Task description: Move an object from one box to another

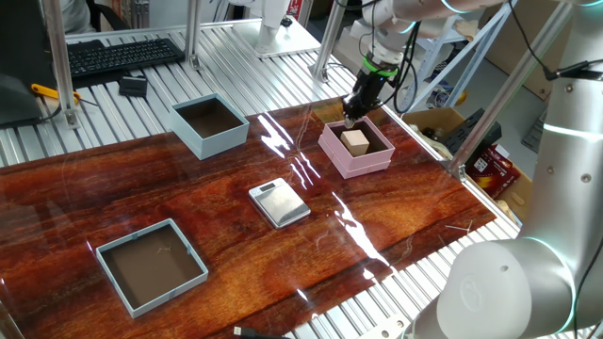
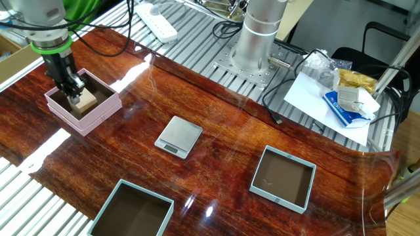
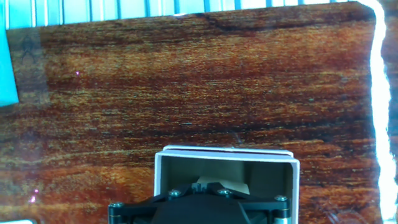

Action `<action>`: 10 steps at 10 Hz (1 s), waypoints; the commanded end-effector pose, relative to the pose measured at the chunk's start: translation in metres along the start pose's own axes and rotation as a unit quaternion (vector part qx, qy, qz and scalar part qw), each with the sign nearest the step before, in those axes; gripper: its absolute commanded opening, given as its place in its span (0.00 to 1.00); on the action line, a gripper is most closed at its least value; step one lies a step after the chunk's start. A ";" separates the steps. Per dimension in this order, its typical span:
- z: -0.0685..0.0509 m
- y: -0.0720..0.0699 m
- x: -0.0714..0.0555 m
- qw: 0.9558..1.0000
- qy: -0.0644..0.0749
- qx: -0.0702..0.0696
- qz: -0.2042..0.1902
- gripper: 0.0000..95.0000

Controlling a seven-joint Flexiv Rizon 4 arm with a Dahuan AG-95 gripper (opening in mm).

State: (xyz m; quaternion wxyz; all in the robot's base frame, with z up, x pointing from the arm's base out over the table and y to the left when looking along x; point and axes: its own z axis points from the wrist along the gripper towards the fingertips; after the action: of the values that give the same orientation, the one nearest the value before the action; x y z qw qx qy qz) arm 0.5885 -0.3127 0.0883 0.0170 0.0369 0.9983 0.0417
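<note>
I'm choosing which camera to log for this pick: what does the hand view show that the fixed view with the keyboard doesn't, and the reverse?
Only the hand view looks straight along the fingers, so the pink box's white-looking wall and the bare tabletop beyond it fill the frame.

Only the fixed view shows all of the tall blue box, the shallower tray, the silver scale and the keyboard.

Both show the gripper down at the pink box with the tan cube inside; neither settles whether the fingers are closed.
</note>
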 end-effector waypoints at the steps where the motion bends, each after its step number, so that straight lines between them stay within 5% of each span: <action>1: -0.001 0.001 0.002 1.000 -0.005 0.009 0.006 0.00; 8: -0.001 0.001 0.002 0.999 0.013 0.038 -0.009 0.00; 9: -0.001 0.001 0.002 0.999 0.014 0.038 -0.005 0.20; 10: 0.000 0.001 0.002 0.999 0.014 0.037 -0.003 0.20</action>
State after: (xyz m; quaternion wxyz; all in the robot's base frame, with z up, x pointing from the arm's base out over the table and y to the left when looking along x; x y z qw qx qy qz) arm 0.5855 -0.3102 0.0890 0.0025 0.0358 0.9993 0.0044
